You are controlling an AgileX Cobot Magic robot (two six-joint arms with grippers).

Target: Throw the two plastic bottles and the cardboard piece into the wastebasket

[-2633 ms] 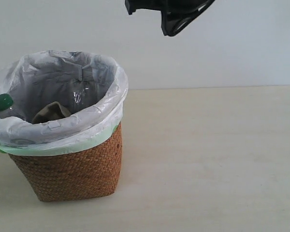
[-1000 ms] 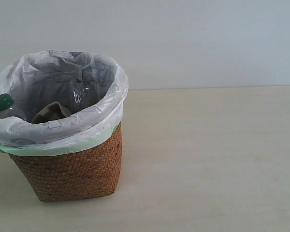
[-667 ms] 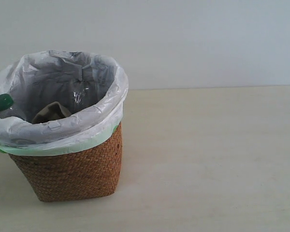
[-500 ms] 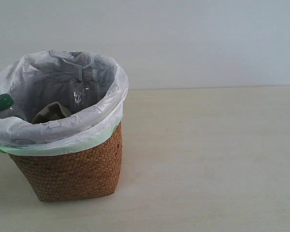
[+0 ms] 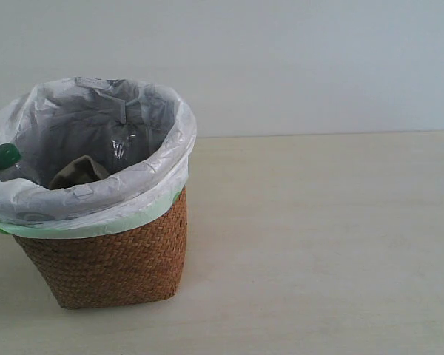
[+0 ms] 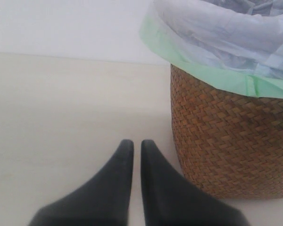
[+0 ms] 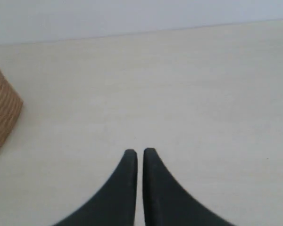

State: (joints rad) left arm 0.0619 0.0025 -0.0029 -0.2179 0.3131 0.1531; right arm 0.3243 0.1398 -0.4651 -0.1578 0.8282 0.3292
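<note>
The wicker wastebasket stands at the left of the exterior view, lined with a white bag with a green edge. Inside it the green cap of one bottle pokes up at the left rim. The grey-brown cardboard piece leans beside it, and the clear body of a second bottle shows behind. Neither arm appears in the exterior view. My left gripper is shut and empty, well above the table, short of the basket. My right gripper is shut and empty, over bare table.
A pale wooden table runs to a plain white wall at the back. In the right wrist view a corner of the basket shows at the edge, well away from the fingers.
The dark arm that hung at the top of the exterior view 2.6 s ago has left that view. The basket and its contents have not moved.
</note>
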